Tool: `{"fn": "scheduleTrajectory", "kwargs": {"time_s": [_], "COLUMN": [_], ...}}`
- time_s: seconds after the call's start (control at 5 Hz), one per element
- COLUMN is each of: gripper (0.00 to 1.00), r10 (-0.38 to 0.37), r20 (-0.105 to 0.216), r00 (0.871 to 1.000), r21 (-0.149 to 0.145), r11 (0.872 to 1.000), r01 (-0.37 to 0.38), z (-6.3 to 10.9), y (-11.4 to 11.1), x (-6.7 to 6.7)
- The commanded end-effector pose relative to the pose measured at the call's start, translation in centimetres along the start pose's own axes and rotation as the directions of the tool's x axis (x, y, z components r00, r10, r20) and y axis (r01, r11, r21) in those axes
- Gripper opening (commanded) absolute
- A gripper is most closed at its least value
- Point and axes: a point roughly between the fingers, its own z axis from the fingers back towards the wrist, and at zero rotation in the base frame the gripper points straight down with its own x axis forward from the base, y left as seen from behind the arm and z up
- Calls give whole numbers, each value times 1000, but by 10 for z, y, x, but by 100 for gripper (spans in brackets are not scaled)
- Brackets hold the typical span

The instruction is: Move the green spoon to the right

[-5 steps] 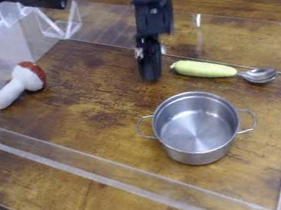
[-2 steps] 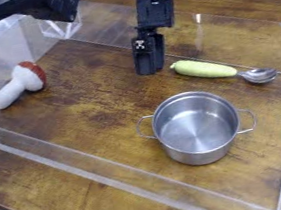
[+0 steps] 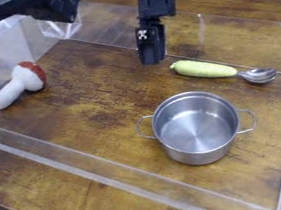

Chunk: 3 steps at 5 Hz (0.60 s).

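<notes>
Our green spoon (image 3: 223,68) on the wooden tabletop (image 3: 90,110), right of and nearer than our end effector (image 3: 155,58), jaws apparently parted

Green spoon (image 3: 223,69): thick rounded yellow-green handle, shiny silver metal bowl. Lying flat on the wooden worktop (image 3: 98,114), handle toward the upper left, bowl at the lower-right end. Sits beyond the metal pot (image 3: 197,128), near it, not touching. Bowl is near the clear border on the right. Hollow side of the bowl looks face up.
</notes>
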Motion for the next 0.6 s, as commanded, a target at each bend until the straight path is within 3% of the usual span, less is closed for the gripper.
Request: {"fn": "scheduleTrajectory", "kwargs": {"time_s": [0.0, 0.2, 0.4], "gripper": [100, 0, 0], "r10": [25, 47, 33], "r20": [44, 61, 52], "r00": [999, 997, 998], "r21": [70, 70, 85], "r11": [997, 996, 996], "r01": [-28, -51, -37], "z": [26, 26, 25], "y": [-6, -11, -8], "x": [-27, -40, -32]}}
